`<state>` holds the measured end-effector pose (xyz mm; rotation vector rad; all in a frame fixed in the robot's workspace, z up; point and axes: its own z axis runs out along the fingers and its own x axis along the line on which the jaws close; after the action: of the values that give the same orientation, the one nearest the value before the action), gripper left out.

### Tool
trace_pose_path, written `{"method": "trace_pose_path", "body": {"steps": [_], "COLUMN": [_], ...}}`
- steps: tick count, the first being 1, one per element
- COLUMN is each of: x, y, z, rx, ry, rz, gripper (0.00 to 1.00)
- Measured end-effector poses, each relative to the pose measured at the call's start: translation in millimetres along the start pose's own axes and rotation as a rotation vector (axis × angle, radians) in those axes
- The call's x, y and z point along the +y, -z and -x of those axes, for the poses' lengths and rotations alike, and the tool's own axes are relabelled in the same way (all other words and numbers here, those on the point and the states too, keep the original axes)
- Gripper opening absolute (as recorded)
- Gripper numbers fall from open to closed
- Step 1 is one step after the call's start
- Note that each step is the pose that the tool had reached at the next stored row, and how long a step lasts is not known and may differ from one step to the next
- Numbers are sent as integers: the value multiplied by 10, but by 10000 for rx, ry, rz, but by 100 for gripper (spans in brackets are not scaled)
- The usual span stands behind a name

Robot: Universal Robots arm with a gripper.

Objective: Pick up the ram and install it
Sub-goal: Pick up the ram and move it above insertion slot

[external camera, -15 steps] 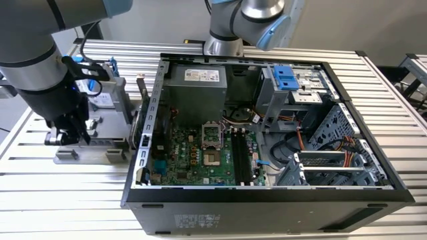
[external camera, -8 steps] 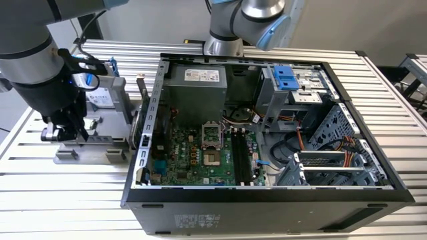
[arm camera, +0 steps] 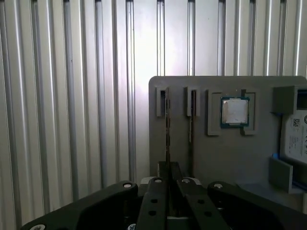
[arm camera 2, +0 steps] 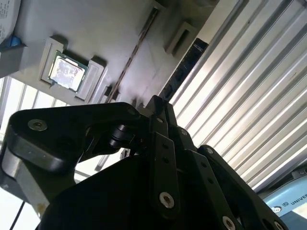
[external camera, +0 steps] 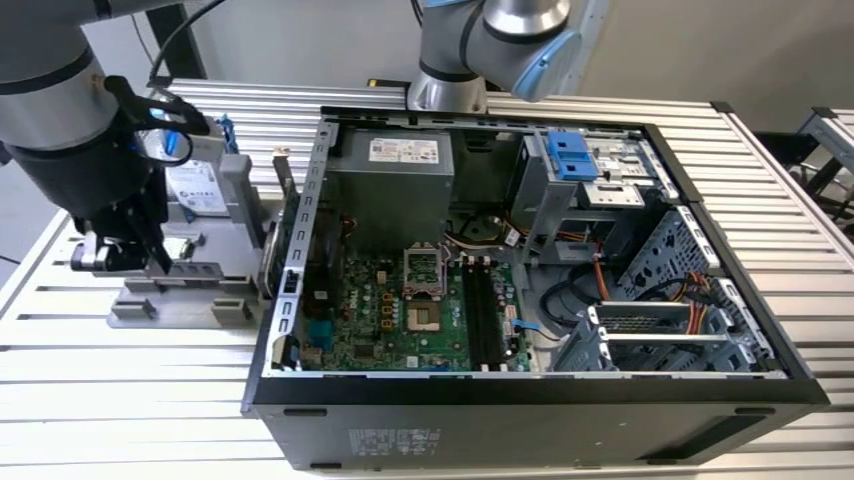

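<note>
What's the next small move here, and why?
Probably a short, straight lift. The gripper looks shut on the ram, which stands on edge in its slot in the grey holder. A second strip sits in the neighbouring slot, so tilting or sliding sideways might jam it.

A ribbed, silvery table (arm camera: 72, 96) spreads beneath the end effector (arm camera: 169, 166), its slats catching bright light. Beyond it, in the exterior view, stands a plain pale wall (external camera: 307, 40).
</note>
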<state>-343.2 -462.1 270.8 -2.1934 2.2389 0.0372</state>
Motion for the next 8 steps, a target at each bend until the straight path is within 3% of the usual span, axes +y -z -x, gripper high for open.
{"method": "trace_pose_path", "body": {"steps": [8], "x": [2], "y": [177], "z": [4], "rx": [0], "ry": [0], "rz": [0], "gripper": [0]}}
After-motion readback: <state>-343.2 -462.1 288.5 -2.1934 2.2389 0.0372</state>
